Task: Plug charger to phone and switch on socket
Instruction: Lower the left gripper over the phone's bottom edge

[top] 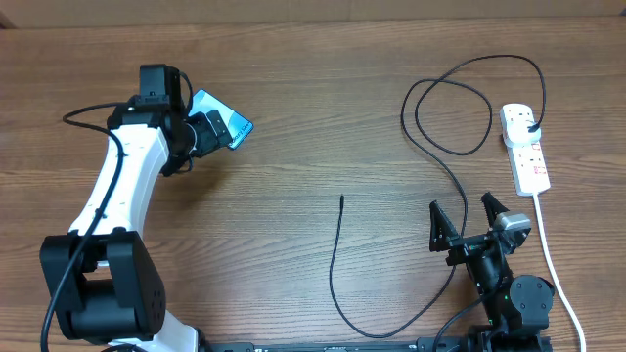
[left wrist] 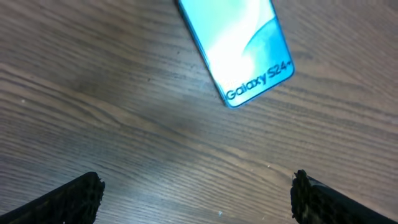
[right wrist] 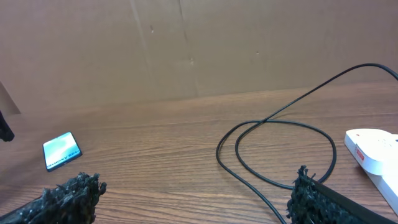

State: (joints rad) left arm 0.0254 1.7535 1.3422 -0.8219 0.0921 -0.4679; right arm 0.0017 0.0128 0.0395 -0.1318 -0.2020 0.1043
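The phone (top: 231,120) lies flat at the back left, its light blue face up. In the left wrist view the phone (left wrist: 239,46) shows "Galaxy S24+" at its near end. My left gripper (top: 215,133) hovers over that end; here the left gripper (left wrist: 196,196) stands open, with bare wood between its fingers. The charger (top: 452,152), a thin black cable, loops from its plug in the socket (top: 525,149) down to a free tip (top: 341,198) mid-table. My right gripper (top: 465,217) is open and empty near the front right, beside the cable. From the right wrist I see the right gripper (right wrist: 193,196), charger (right wrist: 273,124), socket (right wrist: 373,149) and phone (right wrist: 61,150).
A thick white cord (top: 553,264) runs from the socket toward the front edge, right of my right arm. A brown cardboard wall (right wrist: 186,50) stands behind the table's far edge.
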